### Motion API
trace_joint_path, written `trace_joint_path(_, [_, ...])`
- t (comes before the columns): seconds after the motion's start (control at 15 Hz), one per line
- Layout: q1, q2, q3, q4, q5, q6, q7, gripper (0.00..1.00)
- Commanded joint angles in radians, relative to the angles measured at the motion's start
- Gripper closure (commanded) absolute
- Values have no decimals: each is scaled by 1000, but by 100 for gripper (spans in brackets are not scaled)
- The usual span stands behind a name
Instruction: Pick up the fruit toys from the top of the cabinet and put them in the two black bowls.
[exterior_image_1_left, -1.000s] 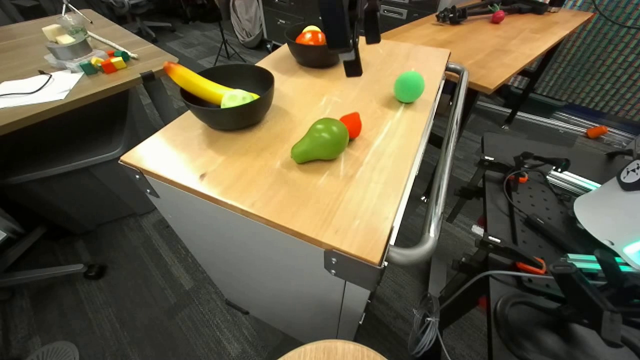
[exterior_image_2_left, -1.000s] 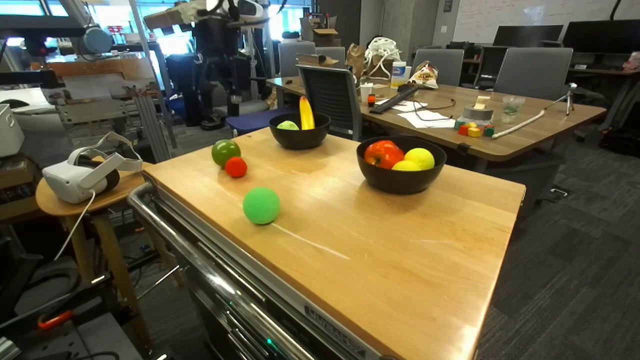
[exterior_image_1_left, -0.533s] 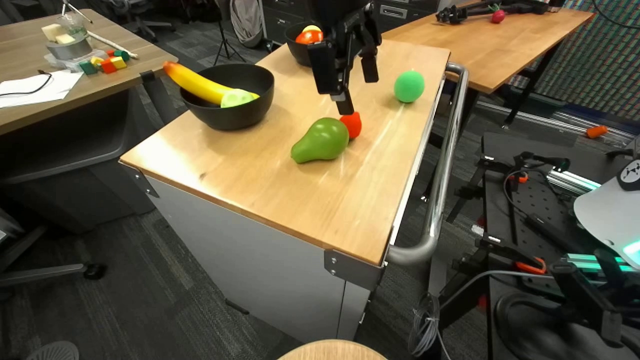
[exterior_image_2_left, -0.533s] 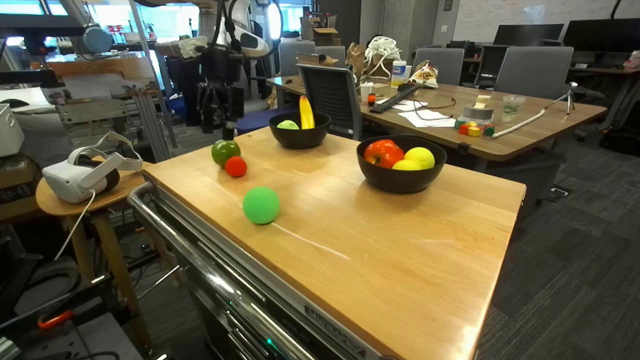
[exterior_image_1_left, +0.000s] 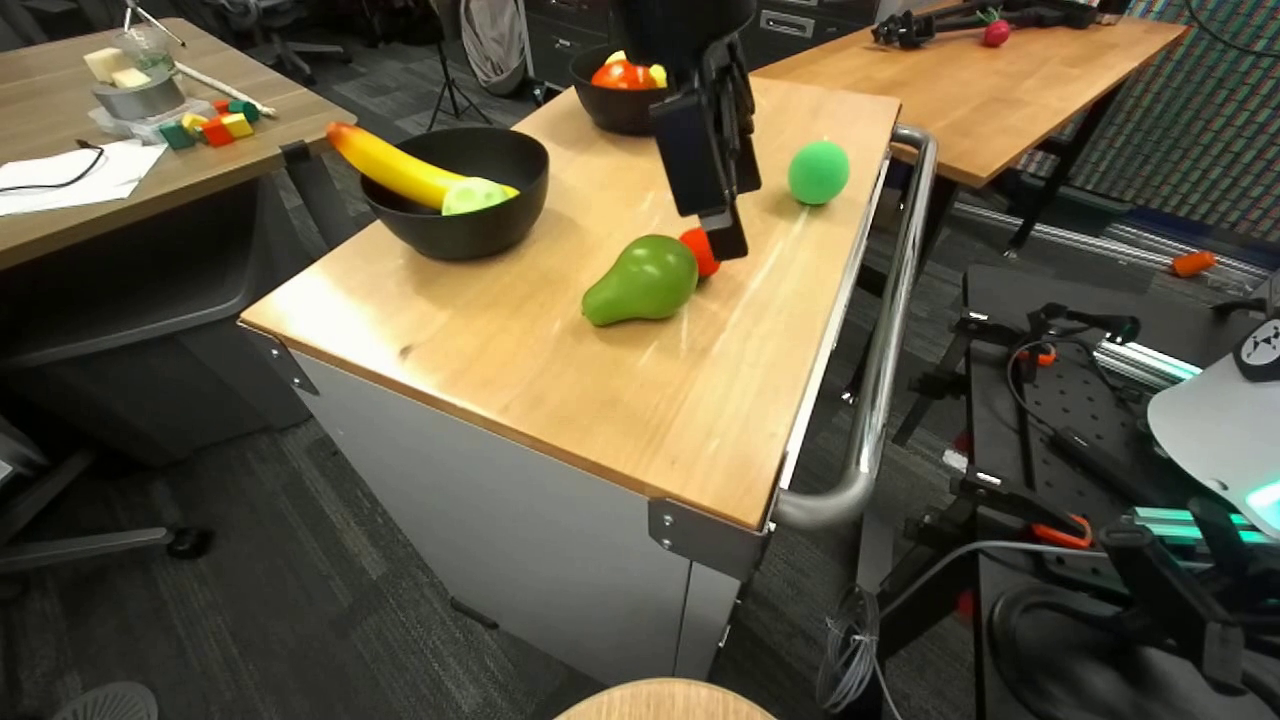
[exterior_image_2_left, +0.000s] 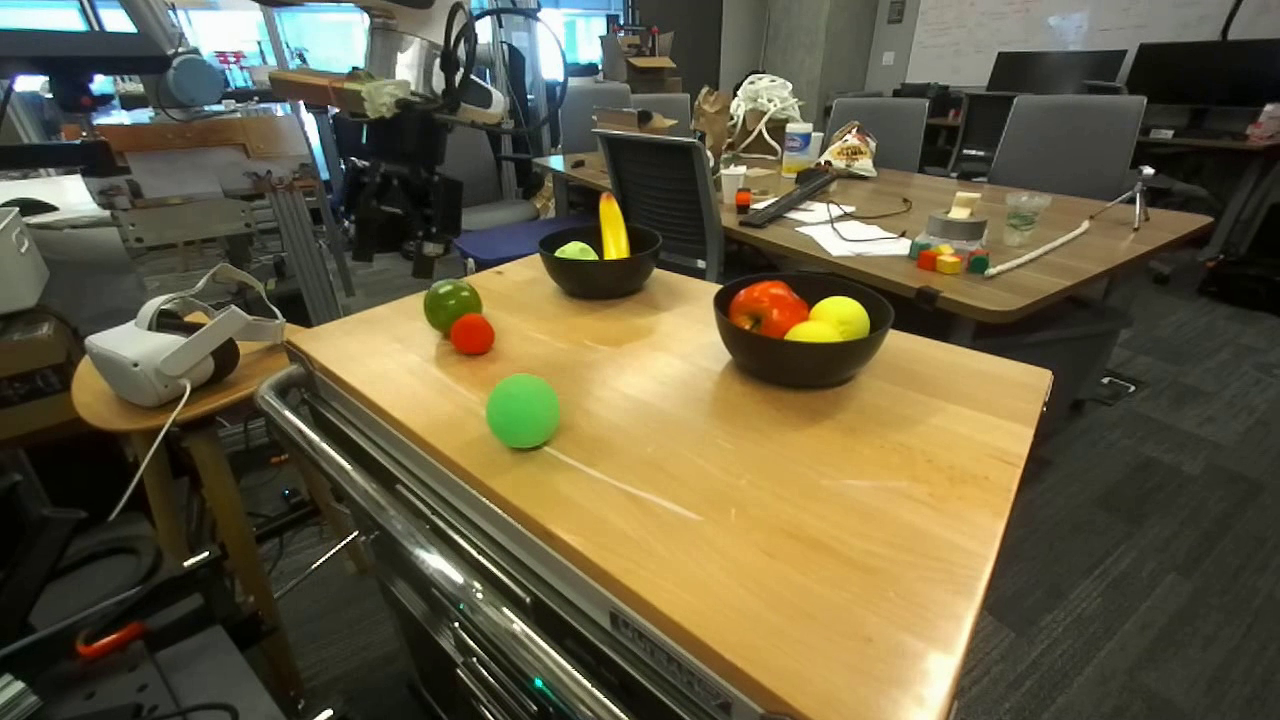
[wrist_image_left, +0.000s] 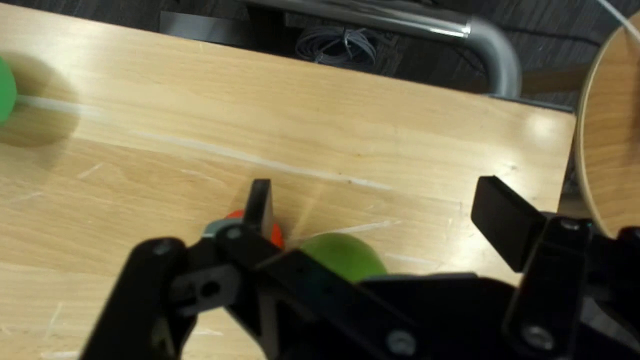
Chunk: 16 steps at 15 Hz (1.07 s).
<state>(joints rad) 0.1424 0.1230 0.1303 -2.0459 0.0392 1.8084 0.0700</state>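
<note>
Gripper (wrist_image_left: 382, 215) spread wide in wrist view, red toy (wrist_image_left: 277, 236) and pear (wrist_image_left: 345, 254) partly hidden, green ball (wrist_image_left: 6, 91) cropped

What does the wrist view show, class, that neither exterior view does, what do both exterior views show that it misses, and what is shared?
Only the wrist view: a close look down past the open jaws of the black gripper.

Only the exterior views: a round black bowl holding a long yellow toy banana, another round black bowl with a shiny red toy fruit.

Shared things include that gripper, the bright green ball, the green pear-shaped toy, the small red toy, the pale wooden cabinet top and its metal rail.
</note>
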Motion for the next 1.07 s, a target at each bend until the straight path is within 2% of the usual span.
trace_joint_path(0.0, [-17, -54, -3, 21, -25, -117, -208, 0])
trace_joint_path(0.07, [-19, -48, -3, 26, -23, -143, -263, 0])
trace_joint_path(0.13, [-10, -38, -2, 12, -14, -93, -166, 0])
trace_joint_path(0.4, [-16, -43, -4, 12, -14, -119, -239, 0])
trace_joint_path(0.53, [3, -73, 5, -18, -152, -32, -175, 0])
trace_joint_path(0.8, [47, -46, 42, 3, -354, -2, -119, 0])
trace_joint_path(0.93, [59, -54, 52, -11, -415, 92, -92, 0])
trace_joint_path(1.0, [56, -61, 53, -21, -397, 162, -82, 0])
